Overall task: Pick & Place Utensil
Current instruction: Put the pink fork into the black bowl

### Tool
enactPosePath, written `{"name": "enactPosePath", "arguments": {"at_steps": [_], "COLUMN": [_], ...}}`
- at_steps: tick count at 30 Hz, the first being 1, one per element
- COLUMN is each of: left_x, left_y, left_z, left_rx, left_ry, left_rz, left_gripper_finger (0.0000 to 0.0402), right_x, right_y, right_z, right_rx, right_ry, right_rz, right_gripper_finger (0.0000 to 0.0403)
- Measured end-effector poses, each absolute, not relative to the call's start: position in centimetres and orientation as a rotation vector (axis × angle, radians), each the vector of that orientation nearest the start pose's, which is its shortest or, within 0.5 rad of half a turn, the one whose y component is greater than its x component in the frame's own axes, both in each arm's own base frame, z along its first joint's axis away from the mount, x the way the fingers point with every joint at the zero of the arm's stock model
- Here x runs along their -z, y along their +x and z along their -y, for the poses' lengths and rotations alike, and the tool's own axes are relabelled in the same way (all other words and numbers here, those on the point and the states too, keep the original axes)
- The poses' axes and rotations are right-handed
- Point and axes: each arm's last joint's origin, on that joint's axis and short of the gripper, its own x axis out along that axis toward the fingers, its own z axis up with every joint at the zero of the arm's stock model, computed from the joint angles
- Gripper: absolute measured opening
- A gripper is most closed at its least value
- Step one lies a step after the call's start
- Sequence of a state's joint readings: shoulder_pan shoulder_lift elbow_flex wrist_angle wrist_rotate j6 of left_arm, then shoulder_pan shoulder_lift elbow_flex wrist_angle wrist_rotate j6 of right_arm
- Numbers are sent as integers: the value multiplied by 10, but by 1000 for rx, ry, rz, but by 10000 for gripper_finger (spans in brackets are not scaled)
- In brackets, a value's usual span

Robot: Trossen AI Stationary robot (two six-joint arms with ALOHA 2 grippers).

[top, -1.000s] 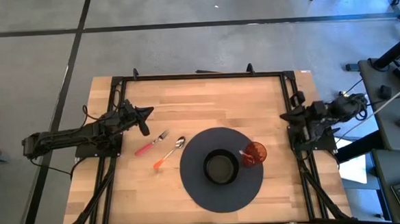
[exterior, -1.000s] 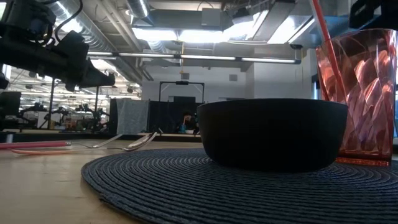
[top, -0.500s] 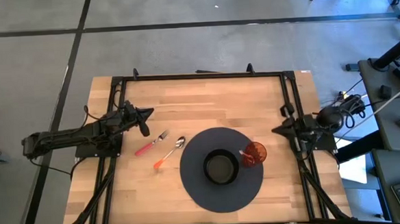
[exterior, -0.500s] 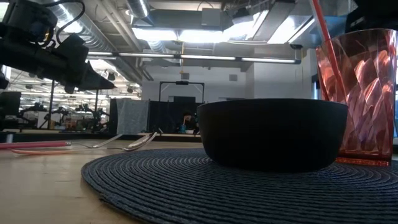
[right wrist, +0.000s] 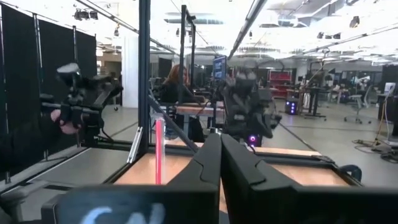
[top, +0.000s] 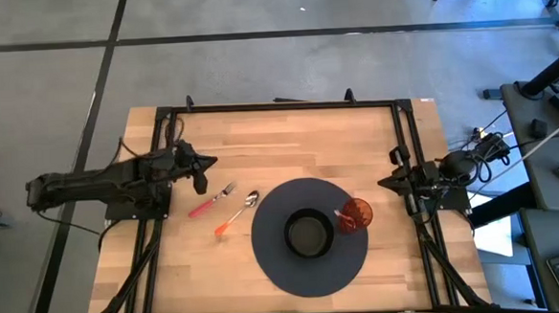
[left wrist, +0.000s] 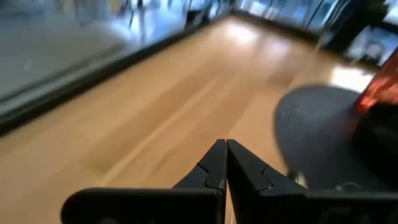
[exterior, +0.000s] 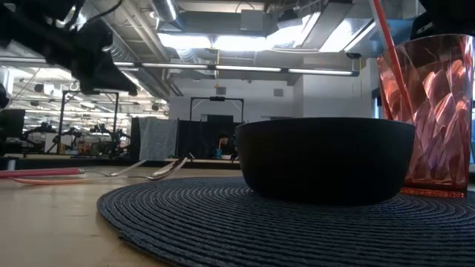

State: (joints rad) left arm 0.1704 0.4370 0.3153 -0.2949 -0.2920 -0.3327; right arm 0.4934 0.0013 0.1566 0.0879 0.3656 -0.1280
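Observation:
A fork with a red handle (top: 212, 199) and a spoon with an orange handle (top: 236, 215) lie flat on the wooden table, left of a dark round placemat (top: 273, 260). In the low view they show far off as fork and spoon (exterior: 152, 169). My left gripper (top: 208, 164) hovers shut above the table, just beyond the fork toward the far-left; its shut fingers (left wrist: 225, 158) touch nothing. My right gripper (top: 383, 182) is shut at the table's right edge, pointing left toward the red cup (top: 358, 213).
A black bowl (top: 308, 234) sits in the middle of the placemat (exterior: 223, 222). The red faceted cup (exterior: 427, 111) stands on the mat's right part with a red straw (exterior: 386, 44) in it. A black frame rail (top: 277, 106) runs round the table. Bare wood lies along the far side.
My left gripper has risen and tipped its fingers downward, staying above the spot beyond the fork. My right gripper has sunk a little and still points toward the table's left, near the cup. Fork, spoon, bowl and cup have not moved.

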Motion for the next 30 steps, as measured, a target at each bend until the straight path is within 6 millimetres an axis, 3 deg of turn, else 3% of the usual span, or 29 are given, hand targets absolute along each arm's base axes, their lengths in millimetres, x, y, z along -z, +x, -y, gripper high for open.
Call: {"name": "enactPosePath", "arguments": {"at_steps": [3, 6, 13, 19, 30], "left_x": [-229, -238, -219, -202, -190], "left_y": [116, 119, 134, 152, 172], "left_z": [-26, -26, -23, -17, 4], "left_rx": [-591, -653, -597, -559, -454], "left_ry": [-361, -388, -514, -492, -496], "left_rz": [-517, -721, -1116, -1256, -1278], "left_gripper_finger": [2, 2, 20, 71, 167], "right_x": [-224, -224, -222, -222, -221], "right_y": [76, 76, 76, 77, 77], "right_z": [-29, -29, -29, -29, -29], "right_rx": [-113, -112, -116, -116, -117], "right_ry": [-23, -30, -18, -21, -11], "right_rz": [228, 226, 211, 206, 203], "right_gripper_finger": [4, 6, 14, 7, 21]}}
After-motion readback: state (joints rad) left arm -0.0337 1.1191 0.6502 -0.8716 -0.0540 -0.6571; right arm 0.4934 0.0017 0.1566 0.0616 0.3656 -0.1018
